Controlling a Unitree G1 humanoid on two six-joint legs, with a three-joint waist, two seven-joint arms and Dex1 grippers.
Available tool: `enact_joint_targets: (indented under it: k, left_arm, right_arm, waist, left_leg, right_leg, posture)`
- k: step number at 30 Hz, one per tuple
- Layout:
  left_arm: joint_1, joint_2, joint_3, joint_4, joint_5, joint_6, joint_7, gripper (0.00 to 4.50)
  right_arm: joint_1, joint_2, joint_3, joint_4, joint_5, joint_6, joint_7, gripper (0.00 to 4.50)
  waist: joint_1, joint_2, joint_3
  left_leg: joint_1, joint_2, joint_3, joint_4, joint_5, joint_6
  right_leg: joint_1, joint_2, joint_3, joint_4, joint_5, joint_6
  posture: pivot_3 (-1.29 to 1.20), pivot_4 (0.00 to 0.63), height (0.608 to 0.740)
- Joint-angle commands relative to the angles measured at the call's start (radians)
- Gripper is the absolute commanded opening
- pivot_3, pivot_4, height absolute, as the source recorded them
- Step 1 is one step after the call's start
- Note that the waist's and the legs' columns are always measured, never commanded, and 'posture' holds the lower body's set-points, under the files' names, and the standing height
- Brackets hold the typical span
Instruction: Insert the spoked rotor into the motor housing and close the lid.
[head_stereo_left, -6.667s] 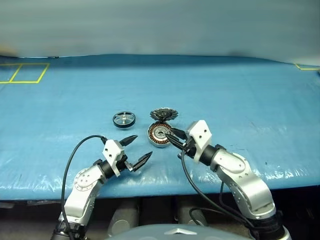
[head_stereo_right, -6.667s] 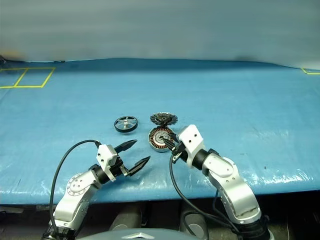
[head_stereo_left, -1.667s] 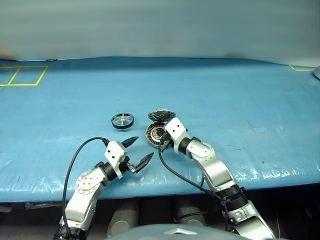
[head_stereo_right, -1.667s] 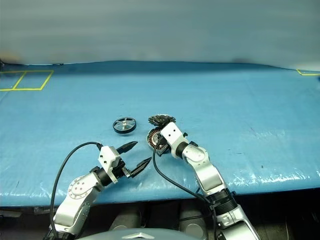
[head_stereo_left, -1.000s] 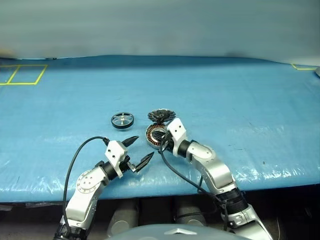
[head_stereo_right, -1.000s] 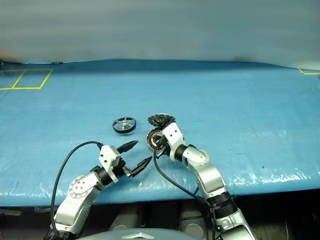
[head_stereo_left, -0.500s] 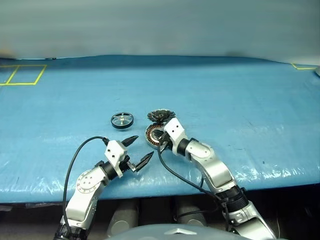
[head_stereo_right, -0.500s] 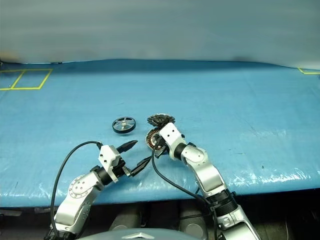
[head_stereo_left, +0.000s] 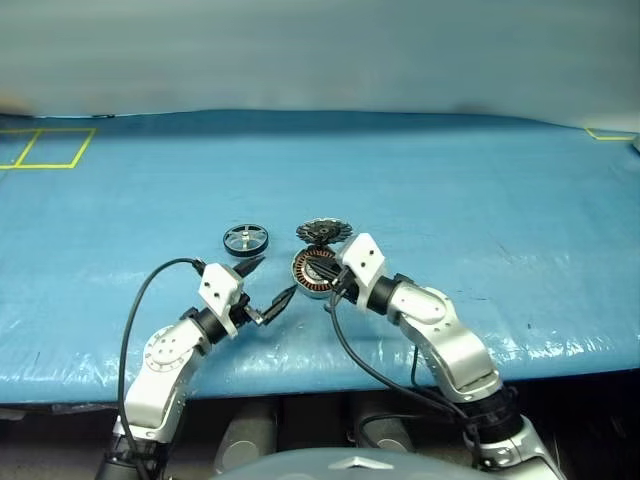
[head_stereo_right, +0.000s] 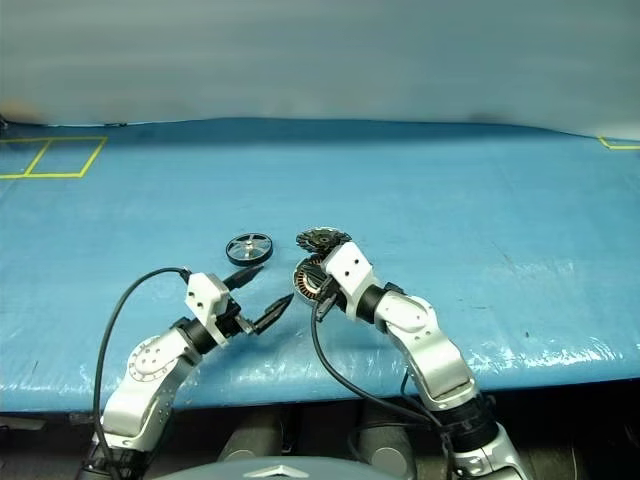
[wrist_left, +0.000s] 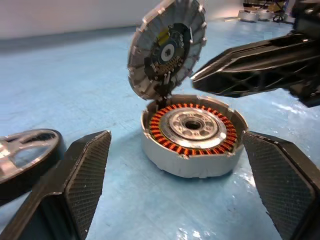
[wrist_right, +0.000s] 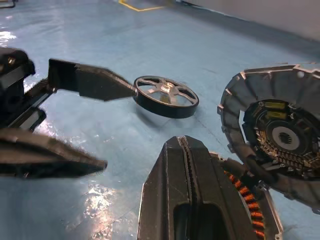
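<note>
housing open on blue mat, lid tilted up behind it. wheel lies apart, left. left gripper spread wide; right gripper pressed together, empty, beside housing.

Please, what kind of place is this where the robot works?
Probably a robot test or training workspace, not a factory line. A wide table covered with a blue sheet carries yellow tape squares, and loose motor parts lie on it: a motor housing, its lid and a spoked rotor.

Silvery metal motor housing, glossy copper windings.
</note>
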Motion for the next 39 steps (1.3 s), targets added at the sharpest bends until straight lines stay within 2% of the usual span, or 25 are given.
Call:
enact_joint_targets:
  k: [1, 6, 10, 12, 15, 18, 23, 25, 32, 36, 39]
  left_arm:
    - [-0.065, 0.019, 0.061, -0.034, -0.038, 0.034, 0.018, 4.50]
    - [-0.210, 0.069, 0.132, 0.069, -0.049, 0.099, 0.025, 4.50]
    - [-0.350, 0.184, 0.070, 0.187, 0.049, 0.200, -0.016, 4.50]
    - [-0.406, 0.210, 0.054, 0.246, 0.054, 0.228, -0.045, 4.50]
    - [-0.477, 0.218, 0.054, 0.315, 0.007, 0.263, -0.132, 4.50]
    - [-0.536, 0.230, 0.029, 0.396, 0.036, 0.268, -0.180, 4.50]
    - [-0.621, 0.242, -0.028, 0.497, 0.094, 0.281, -0.240, 4.50]
    - [-0.667, 0.245, -0.057, 0.548, 0.141, 0.326, -0.217, 4.50]
    - [-0.782, 0.259, -0.109, 0.678, 0.218, 0.358, -0.262, 4.50]
    - [-0.864, 0.249, -0.141, 0.746, 0.224, 0.525, -0.318, 4.50]
    - [-0.888, 0.266, -0.203, 0.752, 0.260, 0.563, -0.379, 4.50]
  right_arm:
    - [0.037, -0.042, -0.011, -0.095, 0.033, 0.028, 0.029, 0.02]
    - [0.096, -0.074, -0.011, -0.125, 0.040, 0.040, 0.023, 0.02]
    - [0.135, -0.068, -0.009, -0.120, 0.029, 0.014, 0.000, 0.02]
    - [0.168, -0.075, 0.000, -0.114, 0.010, -0.018, -0.009, 0.02]
    - [0.241, -0.070, -0.026, -0.110, 0.015, -0.078, -0.027, 0.02]
    - [0.289, -0.070, -0.034, -0.080, -0.017, -0.137, -0.060, 0.02]
    - [0.307, -0.032, -0.033, -0.082, -0.015, -0.143, -0.096, 0.02]
    - [0.308, -0.027, -0.028, -0.085, -0.019, -0.143, -0.100, 0.02]
    - [0.306, -0.029, -0.034, -0.083, -0.039, -0.126, -0.117, 0.02]
    - [0.301, -0.024, -0.042, -0.071, -0.036, -0.100, -0.127, 0.02]
    - [0.296, -0.023, -0.033, -0.066, -0.047, -0.093, -0.129, 0.02]
  waist:
    - [0.001, 0.000, 0.000]
    - [0.004, -0.001, 0.000]
    - [0.004, -0.001, 0.001]
    - [0.003, -0.001, 0.001]
    - [0.005, -0.002, 0.001]
    - [0.006, -0.002, 0.001]
    - [-0.001, -0.002, 0.001]
    - [0.000, -0.002, 0.001]
    - [-0.001, -0.002, 0.001]
    - [-0.001, -0.003, 0.002]
    - [-0.003, -0.003, 0.002]
  left_leg:
    - [0.000, 0.000, 0.000, 0.000, 0.000, 0.000]
    - [0.000, 0.000, 0.000, 0.001, 0.000, 0.000]
    - [0.000, -0.001, 0.001, 0.001, 0.000, 0.000]
    - [0.000, -0.002, 0.001, 0.001, 0.000, 0.000]
    - [-0.001, -0.001, 0.000, 0.001, 0.000, 0.000]
    - [-0.002, -0.001, 0.000, 0.001, 0.000, 0.000]
    - [0.000, -0.001, 0.001, 0.001, 0.000, 0.000]
    - [-0.001, -0.001, 0.001, 0.002, 0.000, 0.000]
    - [-0.001, -0.001, 0.001, 0.001, 0.000, 0.000]
    - [-0.002, -0.002, 0.001, 0.002, 0.000, 0.000]
    - [-0.001, -0.002, 0.001, 0.002, 0.000, 0.000]
  right_leg:
    - [0.000, 0.000, 0.000, 0.000, 0.000, 0.000]
    - [0.000, 0.000, 0.000, 0.000, 0.000, 0.000]
    - [0.001, 0.001, 0.000, 0.001, 0.000, 0.001]
    - [0.001, 0.002, -0.001, 0.000, 0.001, 0.001]
    - [0.000, 0.001, 0.000, -0.001, 0.002, 0.005]
    - [0.000, 0.001, 0.000, -0.001, 0.003, 0.008]
    - [0.000, 0.001, 0.001, 0.001, 0.001, 0.005]
    - [0.000, 0.001, 0.001, 0.001, 0.001, 0.005]
    - [0.000, 0.001, 0.001, 0.000, 0.003, 0.009]
    - [0.000, 0.001, 0.000, 0.000, 0.003, 0.009]
    - [0.000, 0.002, 0.000, 0.001, 0.003, 0.009]
  posture:
    - [0.00, 0.150, 0.740]
    - [0.00, 0.150, 0.740]
    - [0.00, 0.150, 0.740]
    - [0.00, 0.150, 0.740]
    - [0.00, 0.150, 0.740]
    - [0.00, 0.150, 0.740]
    - [0.00, 0.150, 0.740]
    - [0.00, 0.150, 0.740]
    - [0.00, 0.150, 0.740]
    - [0.00, 0.150, 0.740]
    - [0.00, 0.150, 0.740]
